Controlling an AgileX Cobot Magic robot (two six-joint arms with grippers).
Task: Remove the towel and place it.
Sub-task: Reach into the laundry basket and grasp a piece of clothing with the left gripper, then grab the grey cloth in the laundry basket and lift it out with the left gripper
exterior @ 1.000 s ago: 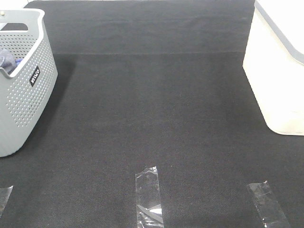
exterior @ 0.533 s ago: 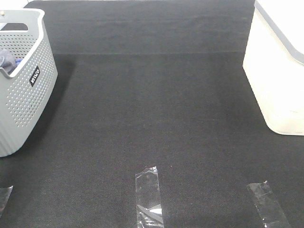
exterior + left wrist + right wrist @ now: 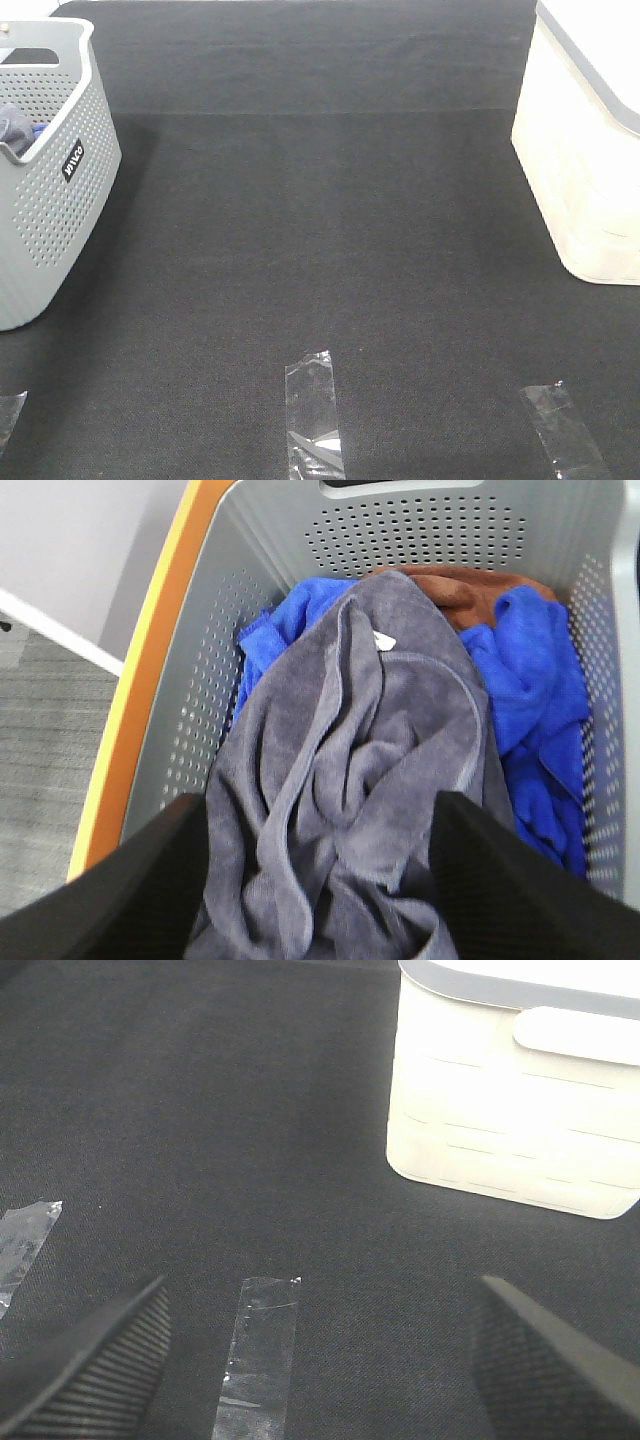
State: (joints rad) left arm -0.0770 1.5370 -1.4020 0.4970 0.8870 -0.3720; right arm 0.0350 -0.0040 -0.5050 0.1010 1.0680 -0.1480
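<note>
- The left gripper (image 3: 318, 802) hangs over the basket (image 3: 420, 530) with its fingers partly open. The towel (image 3: 400, 700) lies right between and under them.
- The spread looks chosen to straddle the towel's thick bunched ridge, so that closing would pinch several folds rather than one thin edge.
- I cannot tell whether the fingertips already touch the fabric.
- The towel sits crumpled on top of the heap, so it can be taken from above without digging.
- The blue cloth (image 3: 540, 680) lies beside the fingers and beyond them, partly under the towel. The brown cloth (image 3: 470, 585) is farther ahead, near the far wall.
- Because the blue cloth is tucked beneath the towel, a deep grab could drag it up too.
- The right gripper (image 3: 322, 1285) hovers over the mat (image 3: 250, 1110), fully spread and empty. A strip of tape (image 3: 260, 1350) lies just below it, and the bin (image 3: 510, 1110) stands ahead and to one side.
- It is well apart from the basket, probably to keep clear or to wait over the spot where the towel will go.
- The towel is not yet lifted, so I judge the task is at its start.
</note>
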